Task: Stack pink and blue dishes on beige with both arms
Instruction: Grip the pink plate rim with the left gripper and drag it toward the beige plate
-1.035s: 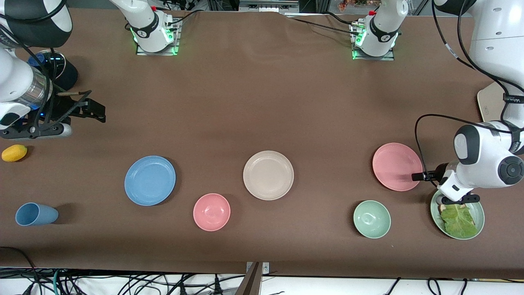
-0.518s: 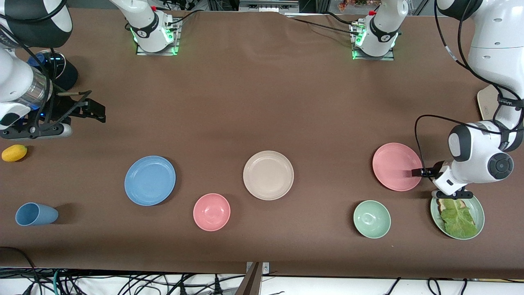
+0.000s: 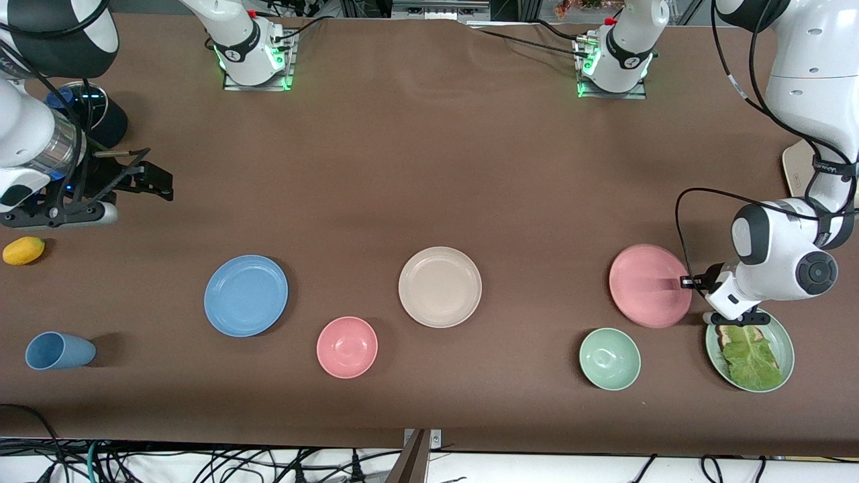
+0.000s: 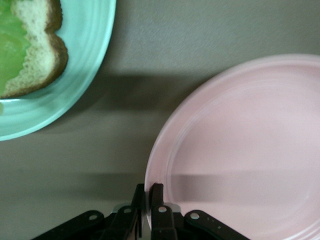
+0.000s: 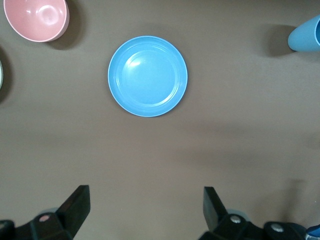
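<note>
My left gripper (image 4: 148, 200) pinches the rim of the pink plate (image 3: 649, 285), which tilts off the table beside the lettuce plate (image 3: 782, 339) and may slip or swing on so thin a hold, while my right gripper (image 5: 145, 207) waits open, high above the blue plate (image 5: 147, 76).

Four plates (image 3: 245, 295) – two bowls (image 3: 347, 347), one cup (image 3: 59, 350), one lemon (image 3: 23, 250)
</note>
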Robot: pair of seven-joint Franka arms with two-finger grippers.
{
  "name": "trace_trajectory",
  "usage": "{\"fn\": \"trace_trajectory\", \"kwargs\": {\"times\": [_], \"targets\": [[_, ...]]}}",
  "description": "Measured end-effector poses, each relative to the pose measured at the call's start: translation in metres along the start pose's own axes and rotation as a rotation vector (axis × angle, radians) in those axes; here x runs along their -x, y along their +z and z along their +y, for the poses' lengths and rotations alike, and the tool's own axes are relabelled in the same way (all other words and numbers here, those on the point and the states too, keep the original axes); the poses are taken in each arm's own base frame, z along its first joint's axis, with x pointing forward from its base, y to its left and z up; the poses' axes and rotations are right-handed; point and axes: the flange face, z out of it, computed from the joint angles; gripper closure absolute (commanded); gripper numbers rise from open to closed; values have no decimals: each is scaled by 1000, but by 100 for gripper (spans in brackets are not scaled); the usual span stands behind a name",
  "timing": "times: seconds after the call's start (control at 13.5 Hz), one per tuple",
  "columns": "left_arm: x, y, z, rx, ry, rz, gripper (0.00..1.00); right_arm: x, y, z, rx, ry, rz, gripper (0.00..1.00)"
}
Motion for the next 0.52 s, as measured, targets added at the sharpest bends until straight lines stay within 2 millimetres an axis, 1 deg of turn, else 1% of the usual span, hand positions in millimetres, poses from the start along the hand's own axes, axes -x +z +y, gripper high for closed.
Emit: {"fn": "trace_trajectory", "kwargs": {"times": [0.15, 0.3, 0.44, 0.52], "targets": [[2, -2, 3, 4, -5, -22, 100, 0, 0, 0, 0, 0, 0, 0], [6, -15, 9, 15, -2, -61, 100, 0, 0, 0, 0, 0, 0, 0], [8, -32, 24, 40, -7, -77, 100, 0, 0, 0, 0, 0, 0, 0], [9, -37, 32, 50, -9, -82, 100, 0, 0, 0, 0, 0, 0, 0]]}}
